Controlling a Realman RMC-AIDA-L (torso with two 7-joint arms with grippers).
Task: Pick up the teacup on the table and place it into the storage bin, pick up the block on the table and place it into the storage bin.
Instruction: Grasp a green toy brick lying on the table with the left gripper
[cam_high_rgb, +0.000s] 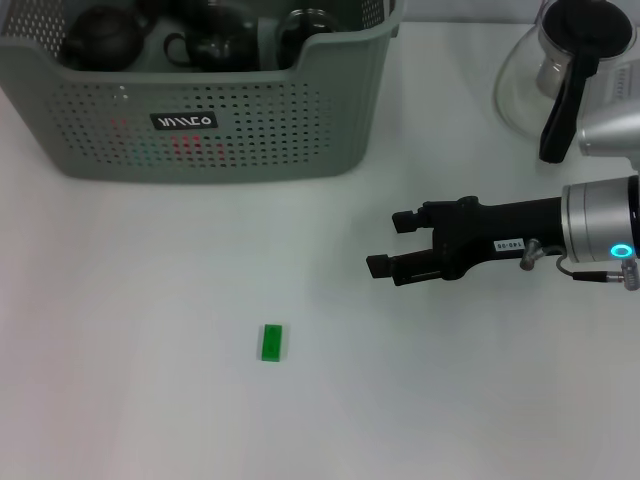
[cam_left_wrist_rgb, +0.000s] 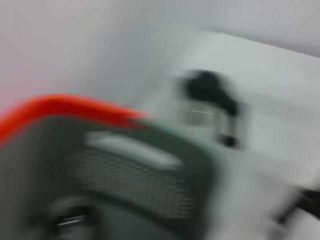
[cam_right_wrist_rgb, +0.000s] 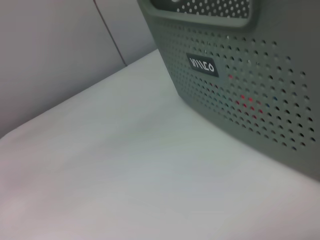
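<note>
Teacup step apparently done: dark teaware sits inside the large grey-green perforated plastic storage bin (cam_high_rgb: 250, 130) at the white worktop (cam_high_rgb: 150, 400) rear. Block step in hand, small green rectangular block (cam_high_rgb: 271, 342) lying loose; right gripper (cam_high_rgb: 392, 243) hovering beside it, fingers apart, empty. Next calls for reaching across and down over the block

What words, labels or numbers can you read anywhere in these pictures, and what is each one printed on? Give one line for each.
"INICO", or close to it: white stylised letters on the small black label on the storage bin; the exact spelling is uncertain.
Small white sticker on the right gripper: dark print, too small to read.
Nothing else carries readable text.
</note>
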